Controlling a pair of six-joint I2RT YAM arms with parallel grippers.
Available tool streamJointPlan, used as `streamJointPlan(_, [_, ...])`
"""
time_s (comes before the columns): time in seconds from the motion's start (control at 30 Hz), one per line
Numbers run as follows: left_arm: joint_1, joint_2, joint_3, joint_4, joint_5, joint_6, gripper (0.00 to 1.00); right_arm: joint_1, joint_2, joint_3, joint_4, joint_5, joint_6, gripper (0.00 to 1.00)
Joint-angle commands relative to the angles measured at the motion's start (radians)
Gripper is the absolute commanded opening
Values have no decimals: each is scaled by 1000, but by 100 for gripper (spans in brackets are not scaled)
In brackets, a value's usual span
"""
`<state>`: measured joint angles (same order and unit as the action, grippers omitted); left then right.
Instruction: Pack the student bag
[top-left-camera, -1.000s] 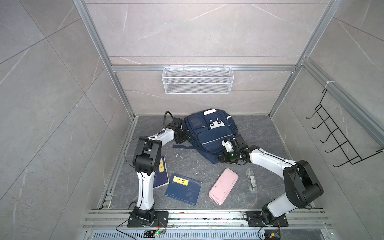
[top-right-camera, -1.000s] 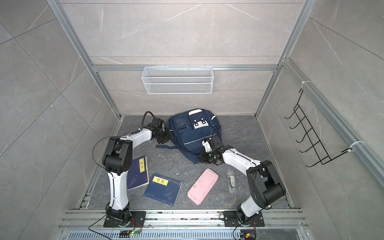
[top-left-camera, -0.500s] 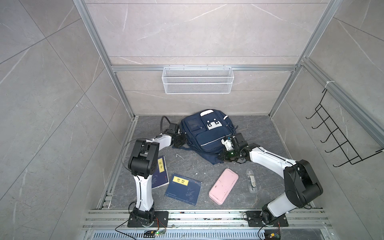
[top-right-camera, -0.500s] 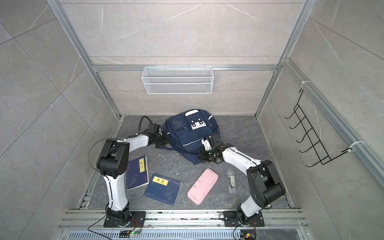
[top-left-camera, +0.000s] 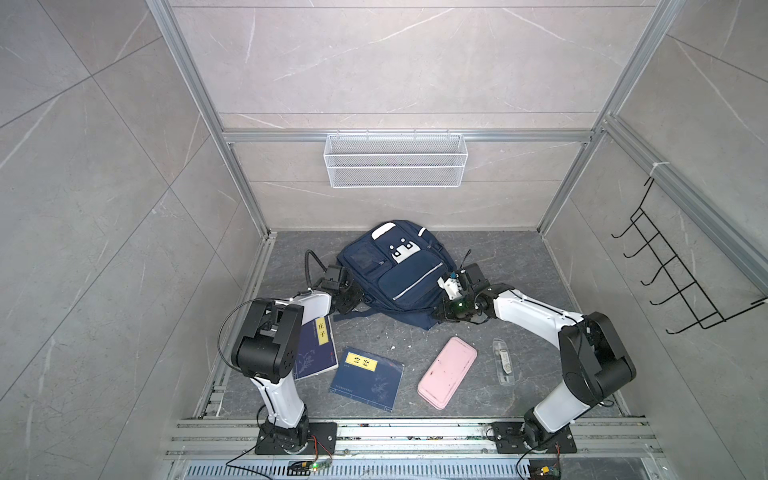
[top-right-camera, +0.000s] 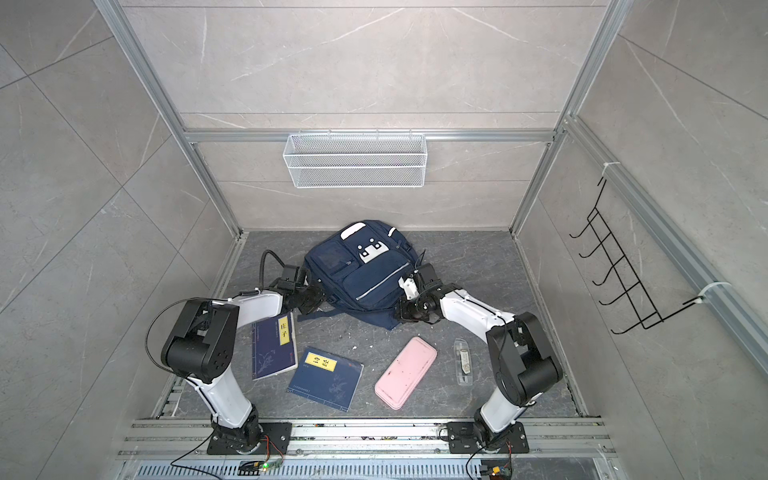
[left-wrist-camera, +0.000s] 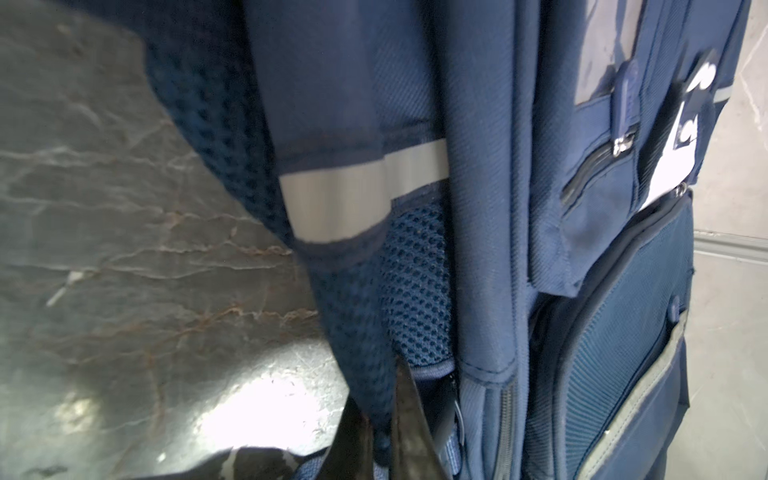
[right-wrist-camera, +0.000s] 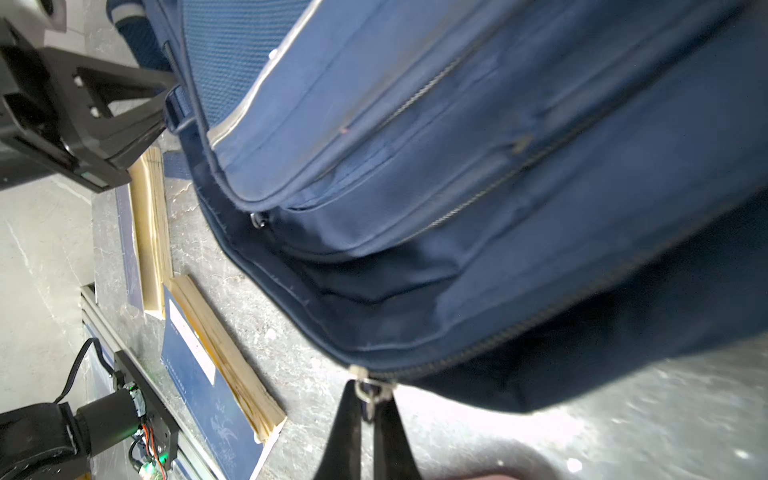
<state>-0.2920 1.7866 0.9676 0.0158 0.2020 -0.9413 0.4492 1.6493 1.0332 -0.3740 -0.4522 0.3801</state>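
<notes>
student bag (top-left-camera: 395, 274) blocks back middle of surface (top-left-camera: 519, 266), 2 books (top-left-camera: 368, 378), pink case (top-left-camera: 446, 372), clear case (top-left-camera: 502, 361) across front, bare strip between, back right corner open

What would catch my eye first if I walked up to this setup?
A navy student bag lies at the back of the grey floor; the left gripper is shut on its mesh strap and the right gripper pinches a zipper pull. In front of it lie two navy books with yellow labels and a pink case, apart from the bag.
</notes>
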Motion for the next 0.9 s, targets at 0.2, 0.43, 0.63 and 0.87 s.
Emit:
streamJointPlan(0.2, [-77,57,140,14,-26,-74,0,118,66,57,-13,-59,9,0])
streamJointPlan(0.43, [-85,42,132,13,-47,-83,0,167,142,100,83,-98,94,0])
streamJointPlan(0.63, [-86,29,121,13,-51,-86,0,212,279,203,123,-82,153,0])
streamJointPlan(0.87, [-82,-12,77,6,-62,-88,0,211,348,318,43,32,100,0])
